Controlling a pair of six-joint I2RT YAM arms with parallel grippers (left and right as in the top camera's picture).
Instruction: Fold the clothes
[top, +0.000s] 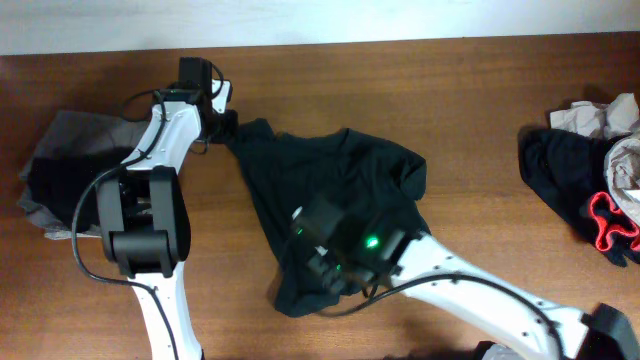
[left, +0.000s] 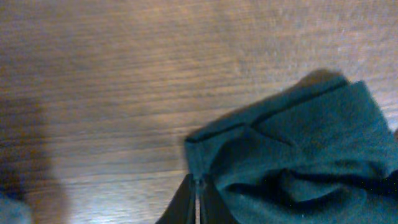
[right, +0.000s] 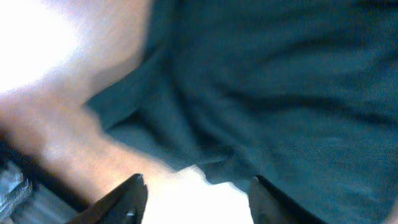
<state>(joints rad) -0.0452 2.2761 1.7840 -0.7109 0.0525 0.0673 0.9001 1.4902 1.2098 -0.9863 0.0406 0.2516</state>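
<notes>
Wood table (top: 450, 90): black T-shirt (top: 340, 180), long axis roughly far-to-near.

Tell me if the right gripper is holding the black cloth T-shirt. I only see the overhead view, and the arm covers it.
Observer: No. In the right wrist view the right gripper is open, and the black cloth T-shirt lies just past its tips, over the brown wooden table.
Operator: And the left gripper?
Observer: In the left wrist view the left gripper is shut on a hemmed corner of the shirt.
</notes>
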